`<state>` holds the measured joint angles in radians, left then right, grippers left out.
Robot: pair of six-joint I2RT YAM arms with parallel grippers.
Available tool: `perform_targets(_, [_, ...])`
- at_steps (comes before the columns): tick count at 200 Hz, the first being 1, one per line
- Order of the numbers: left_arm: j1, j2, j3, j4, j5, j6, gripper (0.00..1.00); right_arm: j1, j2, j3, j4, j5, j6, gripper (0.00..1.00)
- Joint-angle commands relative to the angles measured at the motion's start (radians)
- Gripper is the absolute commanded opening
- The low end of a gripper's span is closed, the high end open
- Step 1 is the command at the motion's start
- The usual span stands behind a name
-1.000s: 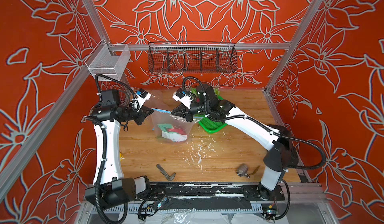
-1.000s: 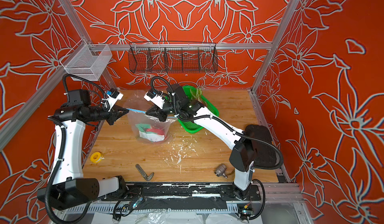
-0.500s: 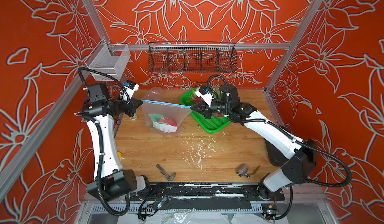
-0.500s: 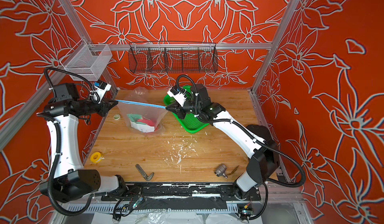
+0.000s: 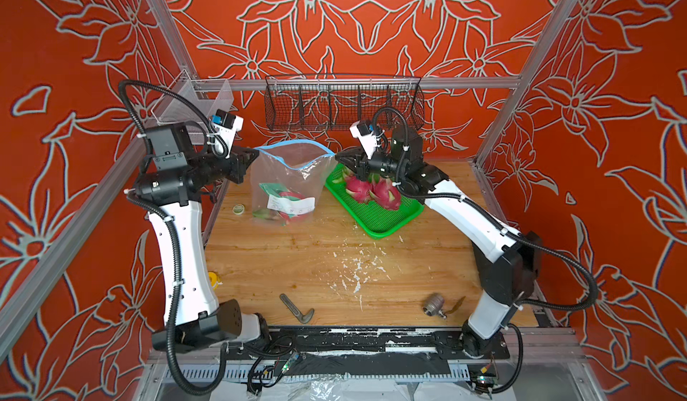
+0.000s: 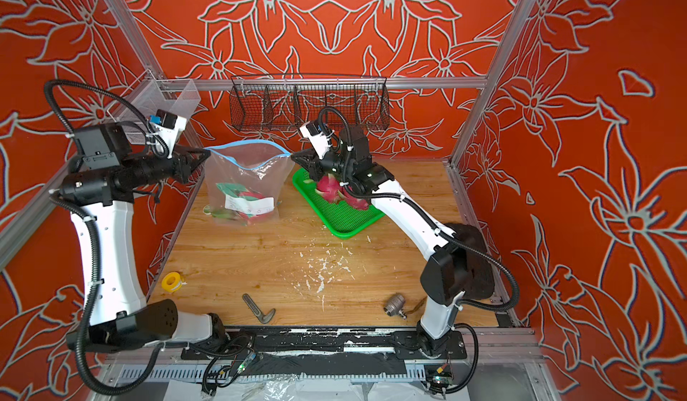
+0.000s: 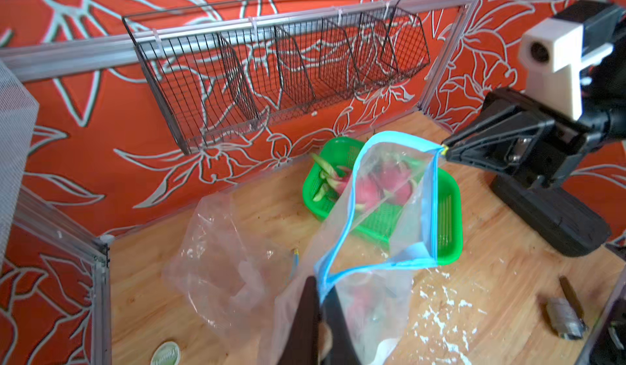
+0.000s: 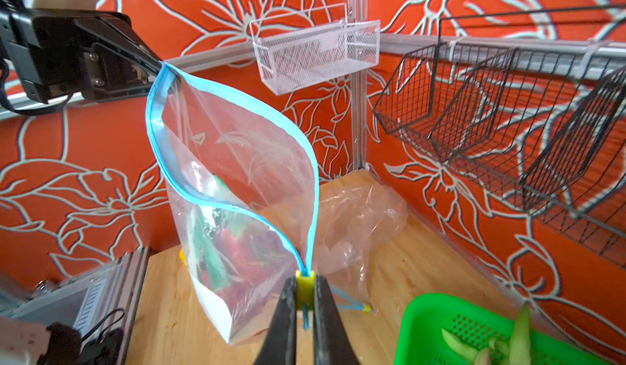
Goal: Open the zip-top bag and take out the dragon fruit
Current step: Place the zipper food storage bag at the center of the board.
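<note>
The clear zip-top bag (image 5: pixel 286 179) (image 6: pixel 245 183) hangs between my two grippers, its blue-edged mouth gaping open. A pink and green dragon fruit (image 5: pixel 292 207) (image 8: pixel 237 248) lies in the bag's bottom behind a white label, and the bottom rests on the table. My left gripper (image 5: pixel 254 152) (image 7: pixel 321 299) is shut on the left corner of the bag's rim. At the other end my right gripper (image 5: pixel 336 156) (image 8: pixel 305 292) is shut on the yellow zip slider (image 8: pixel 305 283).
A green tray (image 5: pixel 383 224) under the right arm holds two more dragon fruits (image 5: pixel 371 191). A crumpled empty bag (image 7: pixel 216 261) lies behind. A black wire basket (image 5: pixel 344 101) and a white mesh basket (image 5: pixel 193 105) hang on the walls. A metal fitting (image 5: pixel 433 304), grey tool (image 5: pixel 297 308) and yellow tape roll (image 6: pixel 173 280) lie near the front.
My right gripper drew the slider rightward along the zip while the left arm pulled left. The rim, taut and straight half a second ago, now bows open with the grippers slightly closer.
</note>
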<state>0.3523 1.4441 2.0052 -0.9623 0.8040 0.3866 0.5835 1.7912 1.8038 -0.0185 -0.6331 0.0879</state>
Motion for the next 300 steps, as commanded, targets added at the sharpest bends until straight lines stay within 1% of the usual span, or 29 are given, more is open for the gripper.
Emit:
perform_targets(1, [-0.025,0.093,0.091,0.132,-0.046,-0.119,0.00,-0.005,0.058,0.131,0.021,0.046,0.037,0.00])
perform_targets(17, [-0.054,0.146,0.120,0.169,-0.097,-0.095,0.00,-0.005,0.117,0.205,0.004,0.064,0.026,0.00])
perform_targets(36, [-0.068,0.188,0.130,0.202,-0.108,-0.076,0.00,-0.007,0.169,0.265,-0.031,0.072,-0.001,0.00])
perform_targets(47, [-0.074,0.198,0.114,0.209,-0.104,-0.052,0.00,-0.007,0.178,0.260,-0.033,0.071,-0.015,0.00])
perform_targets(58, [-0.078,0.190,0.067,0.208,-0.103,-0.008,0.00,-0.008,0.172,0.216,-0.012,0.064,-0.020,0.00])
perform_targets(76, [-0.085,0.131,-0.089,0.184,-0.086,0.104,0.00,-0.010,0.124,0.063,0.054,0.045,-0.036,0.00])
perform_targets(102, [-0.086,-0.030,-0.450,0.140,-0.062,0.324,0.00,-0.008,0.027,-0.255,0.225,0.009,-0.021,0.00])
perform_targets(118, [-0.087,-0.118,-0.639,0.098,-0.071,0.464,0.00,0.005,-0.018,-0.428,0.326,-0.005,-0.007,0.00])
perform_targets(134, [-0.087,-0.173,-0.768,0.052,-0.089,0.543,0.00,0.033,-0.055,-0.556,0.361,0.020,-0.033,0.00])
perform_targets(149, [-0.087,-0.190,-0.836,-0.037,-0.107,0.630,0.00,0.067,-0.093,-0.649,0.367,0.056,-0.067,0.00])
perform_targets(161, [-0.088,-0.191,-0.864,-0.117,-0.116,0.688,0.13,0.101,-0.124,-0.710,0.368,0.102,-0.098,0.00])
perform_targets(177, [-0.091,-0.206,-0.884,-0.220,-0.119,0.762,0.35,0.141,-0.157,-0.765,0.358,0.155,-0.120,0.00])
perform_targets(188, [-0.102,-0.236,-0.900,-0.249,-0.129,0.775,0.47,0.160,-0.173,-0.794,0.356,0.182,-0.117,0.00])
perform_targets(192, [-0.108,-0.249,-0.905,-0.255,-0.134,0.776,0.50,0.166,-0.179,-0.807,0.357,0.194,-0.117,0.04])
perform_targets(200, [-0.125,-0.278,-0.919,-0.264,-0.143,0.778,0.54,0.183,-0.194,-0.830,0.357,0.234,-0.121,0.17])
perform_targets(205, [-0.138,-0.296,-0.930,-0.268,-0.150,0.779,0.58,0.195,-0.203,-0.843,0.358,0.259,-0.127,0.21])
perform_targets(216, [-0.178,-0.337,-0.961,-0.261,-0.181,0.767,0.70,0.219,-0.232,-0.879,0.358,0.326,-0.142,0.31])
perform_targets(223, [-0.203,-0.360,-0.980,-0.247,-0.207,0.754,0.72,0.239,-0.252,-0.899,0.361,0.382,-0.146,0.40])
perform_targets(239, [-0.262,-0.397,-1.020,-0.165,-0.282,0.684,0.71,0.279,-0.297,-0.942,0.360,0.504,-0.148,0.50])
perform_targets(247, [-0.285,-0.407,-1.038,-0.099,-0.315,0.637,0.69,0.305,-0.320,-0.965,0.362,0.597,-0.133,0.51])
perform_targets(254, [-0.301,-0.414,-1.054,-0.056,-0.340,0.595,0.68,0.321,-0.334,-0.981,0.362,0.646,-0.121,0.51])
perform_targets(266, [-0.331,-0.409,-1.073,-0.025,-0.373,0.572,0.67,0.358,-0.367,-1.015,0.359,0.767,-0.064,0.51])
perform_targets(274, [-0.356,-0.399,-1.084,-0.023,-0.400,0.565,0.67,0.387,-0.396,-1.042,0.357,0.805,-0.026,0.50])
perform_targets(287, [-0.393,-0.388,-1.104,-0.010,-0.448,0.552,0.67,0.461,-0.438,-1.099,0.388,0.871,0.012,0.48])
perform_targets(300, [-0.411,-0.388,-1.122,0.010,-0.486,0.546,0.66,0.544,-0.459,-1.155,0.435,0.903,0.039,0.46])
